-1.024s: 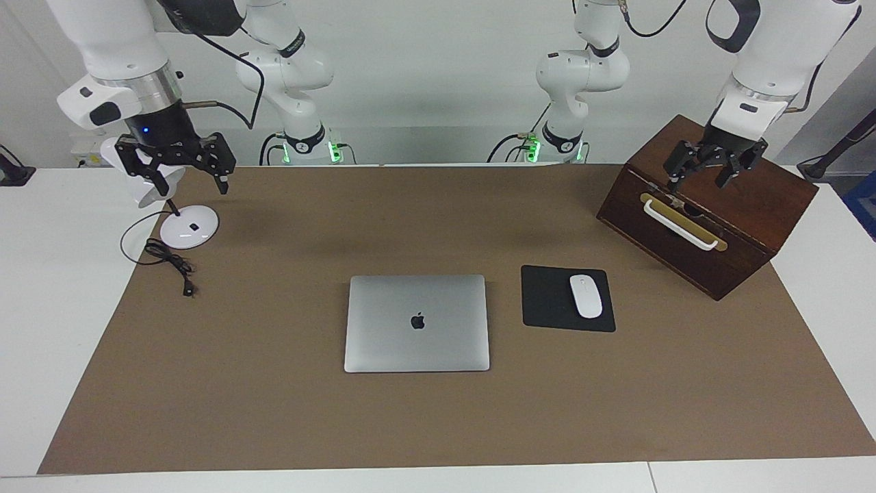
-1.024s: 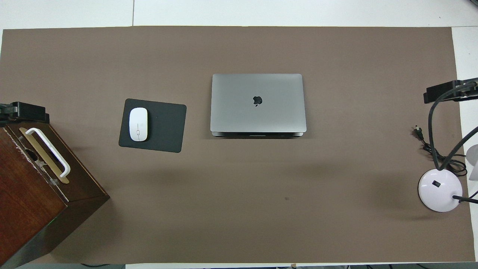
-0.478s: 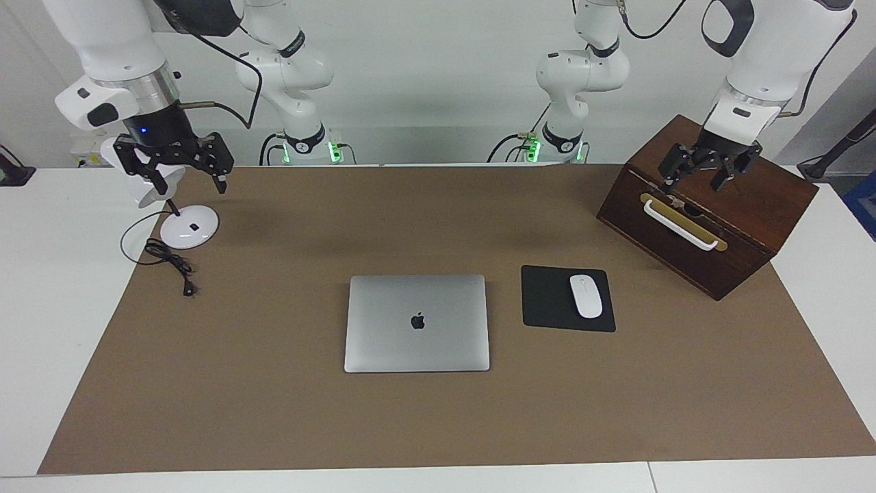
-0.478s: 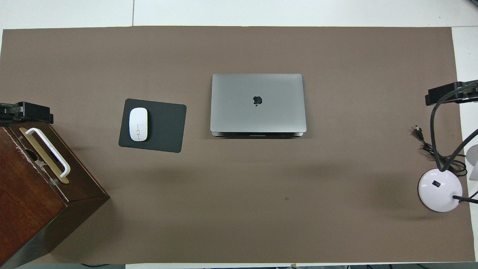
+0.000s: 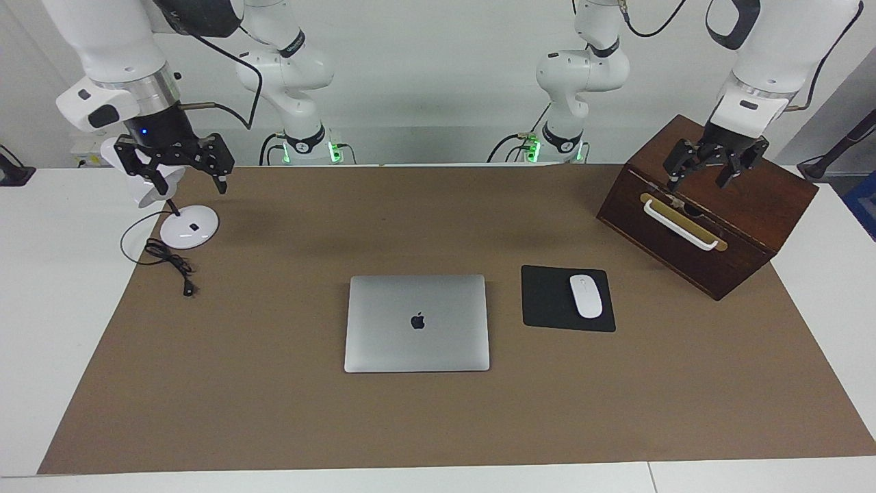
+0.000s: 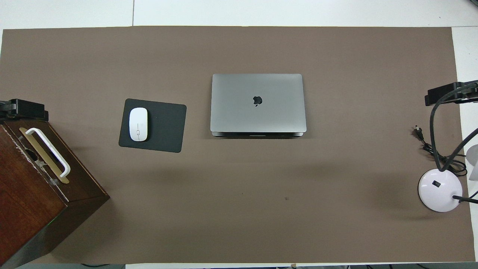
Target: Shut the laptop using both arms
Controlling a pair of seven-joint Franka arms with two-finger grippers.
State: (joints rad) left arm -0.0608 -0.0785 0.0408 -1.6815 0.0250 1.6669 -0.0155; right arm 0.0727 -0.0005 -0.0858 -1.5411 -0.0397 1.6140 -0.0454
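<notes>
The laptop [image 5: 417, 322] lies mid-mat w/ its lid down flat, apple logo up; in the overhead view a thin dark seam shows along the edge nearer the robots, so the lid looks shut or v. nearly so. Taking the laptop as landmark: the black mouse pad [image 5: 551, 298] w/ the white mouse [image 5: 586, 296] on it sits just beside it toward the left arm's end of the table; the wooden box [image 5: 712, 205] w/ white handle is further that way and nearer the robots; the white lamp [image 5: 189, 226] and its cord are well apart from it toward the right arm's end, also nearer the robots. Left gripper [image 5: 708, 170] hangs over the box top, fingers spread, holding nothing. Right gripper [image 5: 181, 168] hangs over the lamp's spot, fingers also spread wide, empty. Both are well apart from the laptop, neither touching it. Judgement: task looks done or all but done, so the risk is mostly in whatever comes after. If the lid isn't fully seated, pressing w/ one arm only or off-centre could skid the laptop on the mat or tip it toward the mouse pad. The left gripper is close over the box, so a downward or sideways sweep could clip the lid or handle; the right one could snag the lamp neck or cord if it drops.
</notes>
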